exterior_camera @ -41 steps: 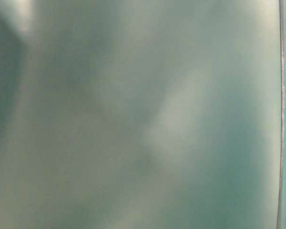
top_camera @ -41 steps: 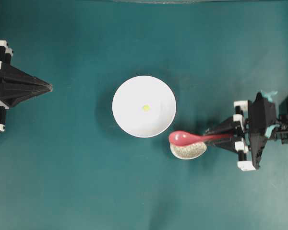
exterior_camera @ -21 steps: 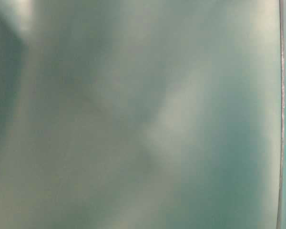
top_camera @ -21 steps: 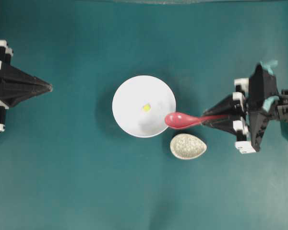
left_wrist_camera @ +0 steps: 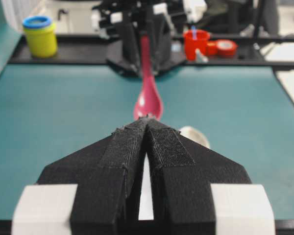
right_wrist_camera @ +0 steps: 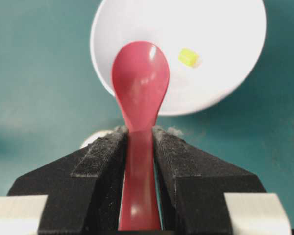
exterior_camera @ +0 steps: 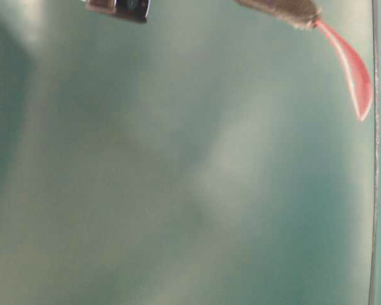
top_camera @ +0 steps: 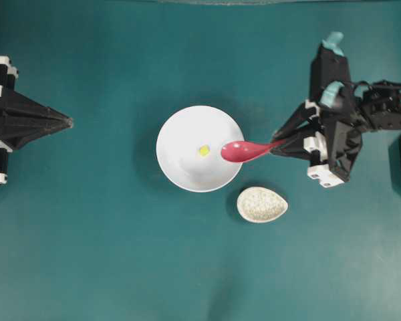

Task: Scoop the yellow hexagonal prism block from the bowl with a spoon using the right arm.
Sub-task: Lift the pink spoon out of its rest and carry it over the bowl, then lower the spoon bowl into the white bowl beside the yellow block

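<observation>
The white bowl [top_camera: 180, 144] sits mid-table with the tiny yellow hexagonal prism block [top_camera: 204, 150] lying in it. My right gripper [top_camera: 275, 148] is shut on the handle of the pink-red spoon [top_camera: 244, 150]. The scoop hangs over the bowl's right rim, just right of the block and apart from it. In the right wrist view the spoon [right_wrist_camera: 139, 83] runs out between my fingers [right_wrist_camera: 176, 161] over the bowl [right_wrist_camera: 220, 44], with the block [right_wrist_camera: 188, 57] to the right of the scoop. My left gripper [top_camera: 68, 122] is shut and empty at the far left.
A small speckled egg-shaped dish [top_camera: 262, 204] stands just below and right of the bowl. In the left wrist view a yellow jar [left_wrist_camera: 40, 35] and a red cup [left_wrist_camera: 196, 43] stand on the black ledge beyond the mat's far edge.
My right arm has swung toward the top of the overhead view, carrying the spoon from above the speckled dish to over the bowl's right rim. The left arm has not moved.
</observation>
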